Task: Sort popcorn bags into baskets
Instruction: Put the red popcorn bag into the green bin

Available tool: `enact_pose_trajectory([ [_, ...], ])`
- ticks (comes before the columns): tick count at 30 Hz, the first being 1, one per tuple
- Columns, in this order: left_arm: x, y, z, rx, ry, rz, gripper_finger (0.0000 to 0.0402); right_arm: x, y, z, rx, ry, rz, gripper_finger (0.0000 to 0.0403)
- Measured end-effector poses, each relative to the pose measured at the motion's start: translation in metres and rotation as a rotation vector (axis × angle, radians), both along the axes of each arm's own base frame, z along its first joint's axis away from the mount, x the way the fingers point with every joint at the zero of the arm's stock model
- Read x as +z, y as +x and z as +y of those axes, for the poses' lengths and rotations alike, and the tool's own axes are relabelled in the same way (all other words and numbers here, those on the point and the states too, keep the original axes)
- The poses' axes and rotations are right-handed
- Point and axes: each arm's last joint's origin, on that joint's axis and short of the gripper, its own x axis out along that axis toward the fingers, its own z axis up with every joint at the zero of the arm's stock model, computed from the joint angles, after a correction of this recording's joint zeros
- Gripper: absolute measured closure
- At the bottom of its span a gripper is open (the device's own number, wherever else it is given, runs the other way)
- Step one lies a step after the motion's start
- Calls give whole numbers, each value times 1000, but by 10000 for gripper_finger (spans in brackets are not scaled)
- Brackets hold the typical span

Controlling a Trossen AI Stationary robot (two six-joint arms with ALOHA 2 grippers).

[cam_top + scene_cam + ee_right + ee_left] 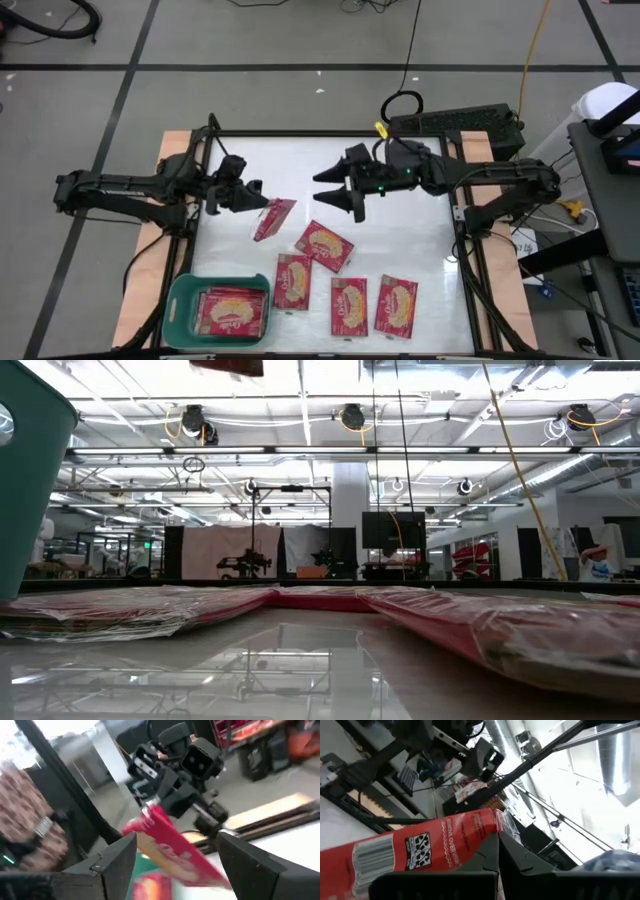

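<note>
While its fingers clench one edge of a red popcorn bag (pixel 273 218), the left gripper (pixel 252 196) holds the packet above the table (pixel 420 240); a clean finish would mean passing it to the right gripper before letting go. The left arm reaches in high from the table's left. Opposite, the right gripper (pixel 338 190) hovers spread wide and empty. Four more bags (pixel 323 245) lie flat nearby.

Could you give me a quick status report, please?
Left gripper shut on popcorn bag, raised. Right gripper open, nearby. Basket holds bags. Nothing blocking.
</note>
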Motion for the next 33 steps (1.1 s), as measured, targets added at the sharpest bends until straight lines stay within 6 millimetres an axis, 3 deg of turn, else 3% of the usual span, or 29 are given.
enact_pose_trajectory([
  [5,3,1,-2,24,-13,-13,401,4,9,-9,27,-136,-30,142],
  [13,15,13,-4,30,16,-7,401,-28,43,-30,220,-164,-21,142],
  [19,16,17,-4,10,-5,19,401,-45,60,-33,367,-157,-48,154],
  [24,14,21,-2,19,-4,27,401,-55,68,-32,391,-128,-28,215],
  [33,8,26,15,155,86,31,386,-54,66,-31,484,-28,-13,389],
])
